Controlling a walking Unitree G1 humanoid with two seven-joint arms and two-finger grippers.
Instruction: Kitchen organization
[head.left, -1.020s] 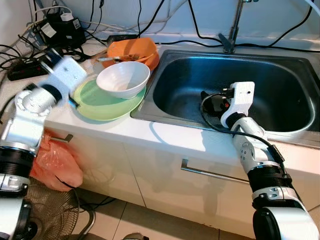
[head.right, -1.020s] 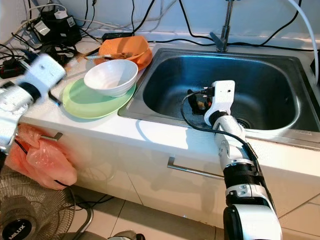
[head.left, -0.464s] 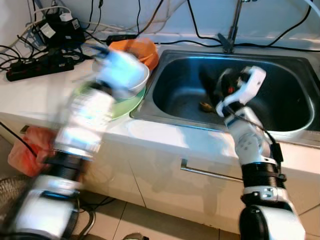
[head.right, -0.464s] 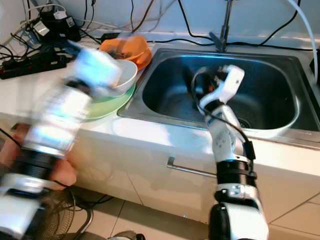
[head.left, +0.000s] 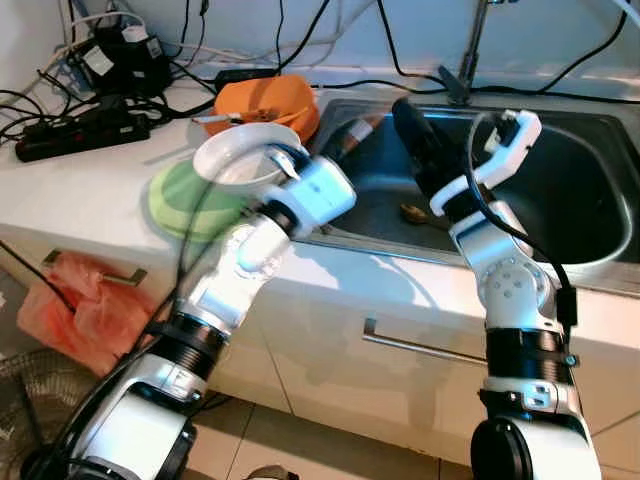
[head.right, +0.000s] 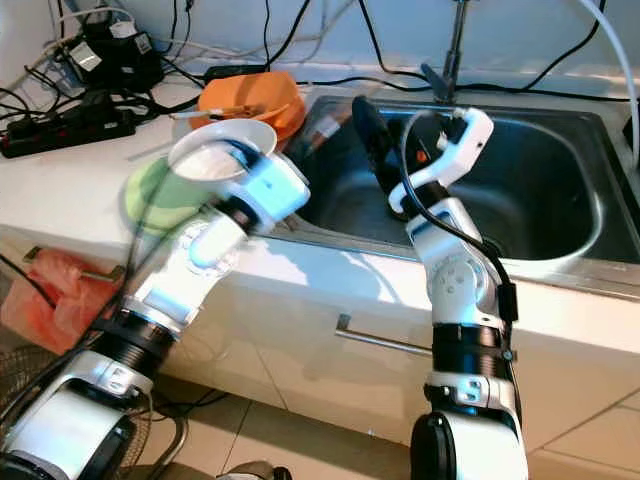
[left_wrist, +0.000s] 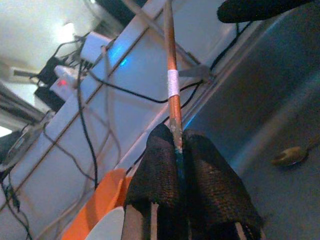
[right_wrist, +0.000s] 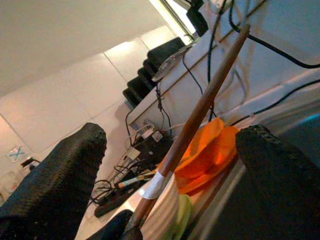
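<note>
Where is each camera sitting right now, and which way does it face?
Left eye: on the head, looking down at the sink and counter; both arms show.
Right eye: same scene from slightly further right.
Left wrist: along the left tool, shut on a chopstick, over the sink.
Right wrist: along the open right tool, toward the orange bowl.
Both wrist views share the chopstick.

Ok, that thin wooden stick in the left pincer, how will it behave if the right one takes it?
The stick looks straight and slim, so it is probably stiff and very light. The left pincer grips it at the fingertips only, so it may pivot when nudged. It looks round, so it would likely roll if dropped into the sink.
</note>
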